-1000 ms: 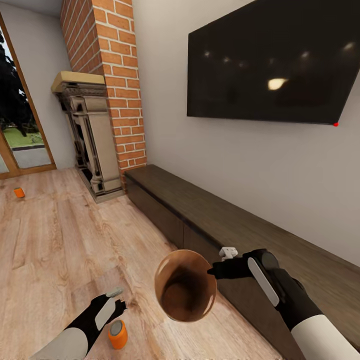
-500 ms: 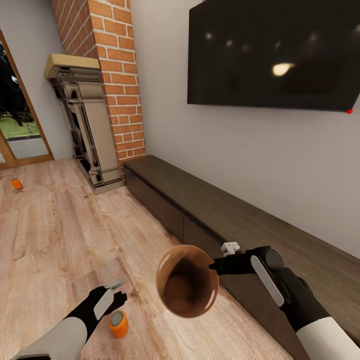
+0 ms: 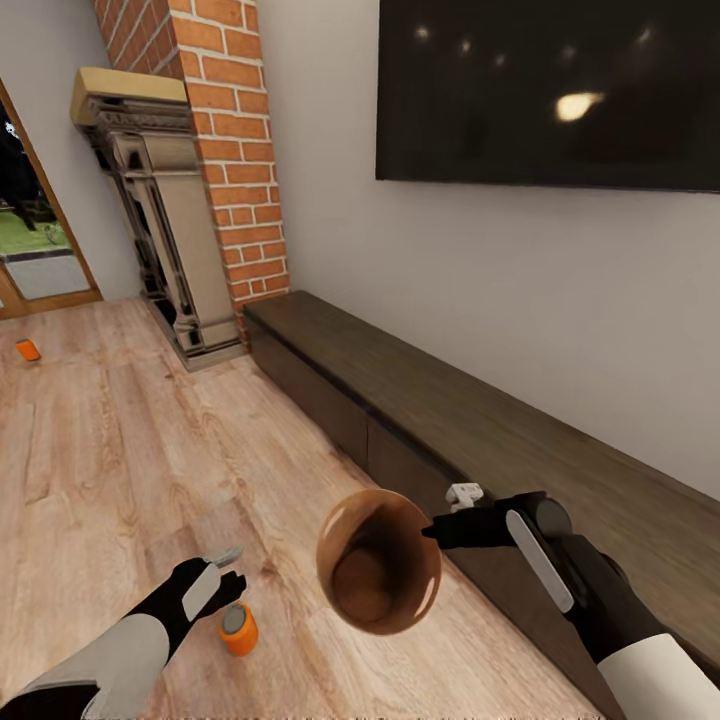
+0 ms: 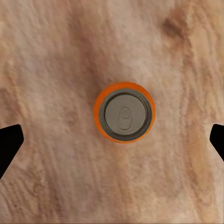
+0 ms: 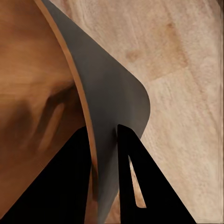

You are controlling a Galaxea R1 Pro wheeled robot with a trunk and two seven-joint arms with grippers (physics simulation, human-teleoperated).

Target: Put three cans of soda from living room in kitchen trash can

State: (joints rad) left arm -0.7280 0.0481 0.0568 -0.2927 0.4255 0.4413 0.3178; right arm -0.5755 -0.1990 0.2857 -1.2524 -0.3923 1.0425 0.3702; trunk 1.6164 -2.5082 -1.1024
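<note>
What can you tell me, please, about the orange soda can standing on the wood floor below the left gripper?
The small orange cylindrical soda can stands upright on the light wood floor, apart from the bin. Its top is a dull silver-grey metal disc with a pull tab, ringed by the orange body, as the left wrist view shows. It looks unopened and undented. The left gripper hangs above it with fingers spread wide to either side, touching nothing; only the floor touches the can.

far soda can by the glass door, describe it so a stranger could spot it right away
Start at the brick fireplace and look across the wood floor toward the glass door. A tiny orange soda can sits alone there, well away from the other orange can under the left gripper.
</note>
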